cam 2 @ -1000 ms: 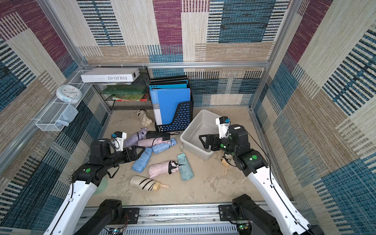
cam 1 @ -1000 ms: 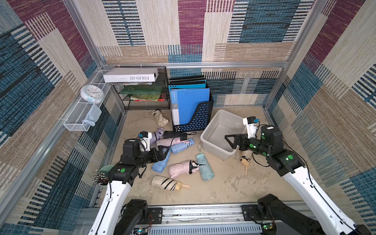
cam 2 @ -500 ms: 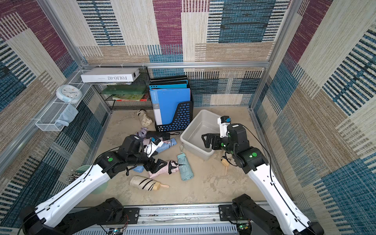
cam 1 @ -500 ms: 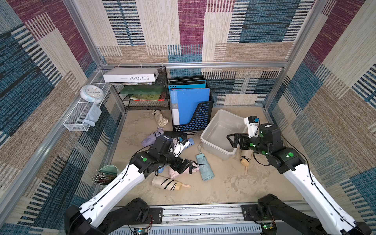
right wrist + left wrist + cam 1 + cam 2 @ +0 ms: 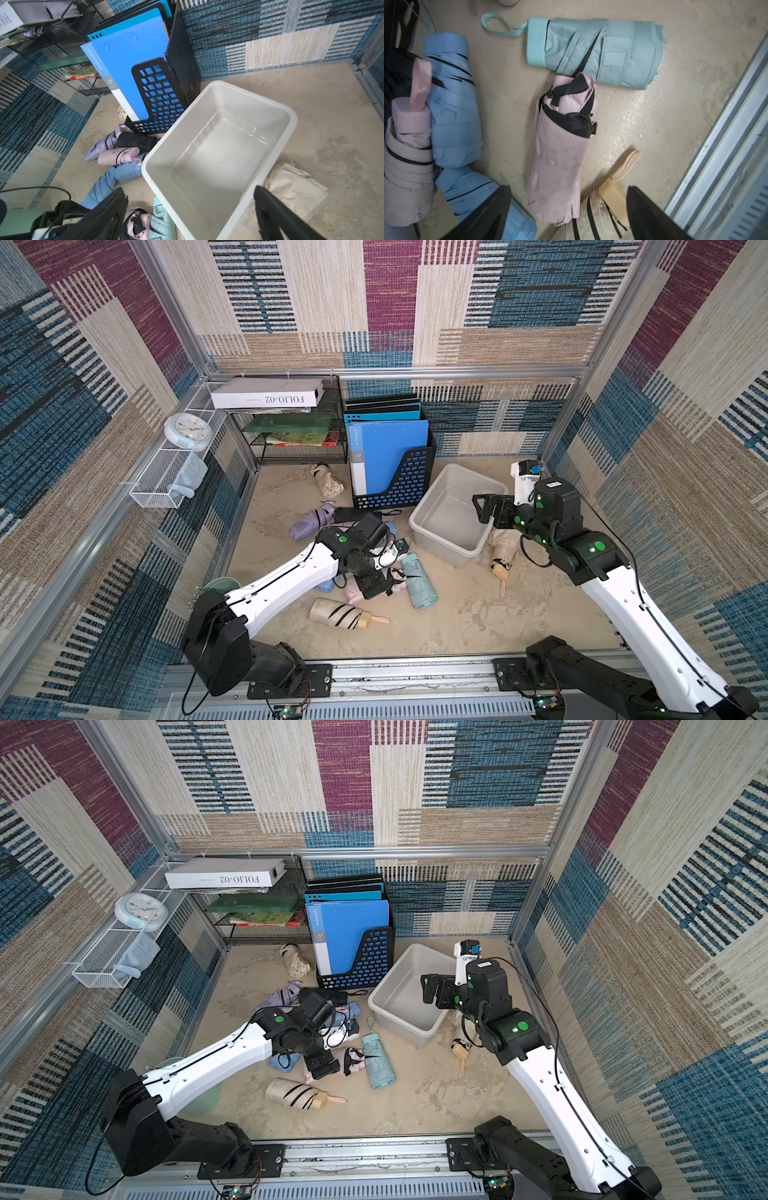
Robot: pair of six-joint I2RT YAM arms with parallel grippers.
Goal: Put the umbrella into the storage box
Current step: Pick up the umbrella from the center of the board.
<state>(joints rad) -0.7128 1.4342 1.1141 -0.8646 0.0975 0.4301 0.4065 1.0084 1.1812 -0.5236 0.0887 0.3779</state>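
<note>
Left wrist view gives the clearest look: the left gripper (image 5: 569, 187) is held above the pink umbrella (image 5: 560, 149) with its jaws spread wide, and nothing is gripped. In both top views this umbrella is found a little below the centre of the frame, mostly covered by the gripper. It is well apart from the box (image 5: 446, 551), which stands right of centre and is empty. The right gripper (image 5: 190, 190) hangs over the box, jaws also spread, nothing held.

Several faults can be expected. One end of the pink umbrella is touched by the beige umbrella (image 5: 598, 212) and the other end by the teal umbrella (image 5: 602, 52), so a neighbour could be pinched or dragged along if the jaws are lowered off centre. Only loose cloth could be caught, and then the umbrella may slip out during the lift. The way into the box could also be blocked by the right gripper.

The pink umbrella is folded short and thick and is laid flat. Its folds look loose, black lining is bulged out at one end, and small dark spots are seen on the cloth.
</note>
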